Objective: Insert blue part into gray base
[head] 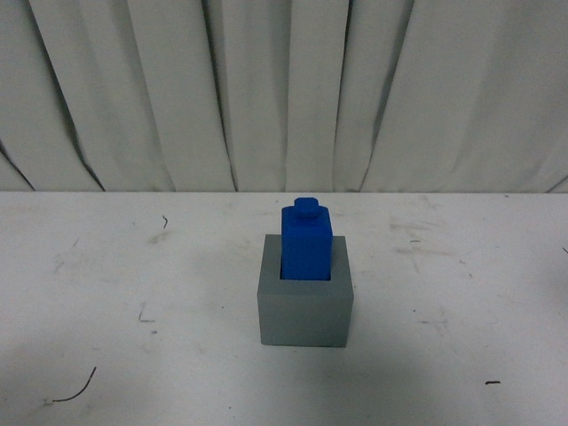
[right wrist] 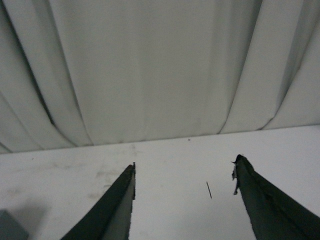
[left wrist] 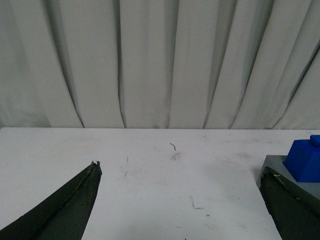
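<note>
Well left of the gray base [head: 305,311] and nearer the camera, on the scuffed white table [head: 133,284]: a thin curved dark scrap [head: 75,389]. Further back on that same side, a small hooked mark [head: 164,221].

Seen from the left wrist: left gripper [left wrist: 180,171] high over the tabletop, left of the gray base, jaws spread wide with only bare table between the dark fingers [left wrist: 65,210]. One finger overlapping the near corner of the gray base in that view; merely in front, not touching.

At the middle of the table: the gray base itself, squarely facing the front camera. Standing upright in its top recess, the blue part [head: 306,244], lower portion sunk below the rim, upper body and small knob rising clear above it.

Right of the gray base: faint scuffs, then a small dark speck [head: 493,382] nearer the camera. Seen from the right wrist: right gripper [right wrist: 185,164] with jaws apart, gripping nothing, a short dark sliver [right wrist: 209,190] lying on the table in the gap. Only a gray corner of the base at that picture's edge.

Behind the gray base, across the whole width: a pleated pale curtain [head: 177,89].
</note>
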Robot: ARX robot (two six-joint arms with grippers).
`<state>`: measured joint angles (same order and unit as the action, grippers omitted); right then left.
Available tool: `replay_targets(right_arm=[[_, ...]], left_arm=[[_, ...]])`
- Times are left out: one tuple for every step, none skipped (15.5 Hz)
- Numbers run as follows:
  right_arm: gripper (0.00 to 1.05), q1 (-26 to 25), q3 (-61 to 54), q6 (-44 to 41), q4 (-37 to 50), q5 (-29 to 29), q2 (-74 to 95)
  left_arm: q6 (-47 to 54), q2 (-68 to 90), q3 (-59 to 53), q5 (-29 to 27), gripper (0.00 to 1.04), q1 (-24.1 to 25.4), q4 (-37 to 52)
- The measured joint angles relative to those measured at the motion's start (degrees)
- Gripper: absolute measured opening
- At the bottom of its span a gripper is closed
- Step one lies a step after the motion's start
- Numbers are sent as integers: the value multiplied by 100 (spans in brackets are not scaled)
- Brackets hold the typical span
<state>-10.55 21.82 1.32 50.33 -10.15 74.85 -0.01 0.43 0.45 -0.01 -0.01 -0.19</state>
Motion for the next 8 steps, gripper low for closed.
replay_targets(right_arm=[[53, 61, -400, -55, -494, 42, -750], [41, 260, -675, -87, -1067, 251, -1558], [30, 511, -841, -94, -1576, 463, -2282], [17, 949, -984, -94, -2175, 874, -3106], [4, 1095, -1132, -111, -2376, 922, -3729], [2, 1082, -1215, -122, -2382, 1003, -3991], [2, 1054, -1381, -120, -2479, 1019, -4159], [2, 1054, -1541, -120, -2590, 1019, -4286]], left_arm=[[2, 0, 0, 0, 98, 0, 2], [0, 0, 0, 0, 98, 0, 0], [0, 0, 0, 0, 98, 0, 0], [0, 0, 0, 0, 98, 0, 2], [0, 0, 0, 0, 98, 0, 2], [0, 0, 0, 0, 98, 0, 2], [0, 0, 0, 0, 98, 0, 2], [2, 0, 0, 0, 98, 0, 0]])
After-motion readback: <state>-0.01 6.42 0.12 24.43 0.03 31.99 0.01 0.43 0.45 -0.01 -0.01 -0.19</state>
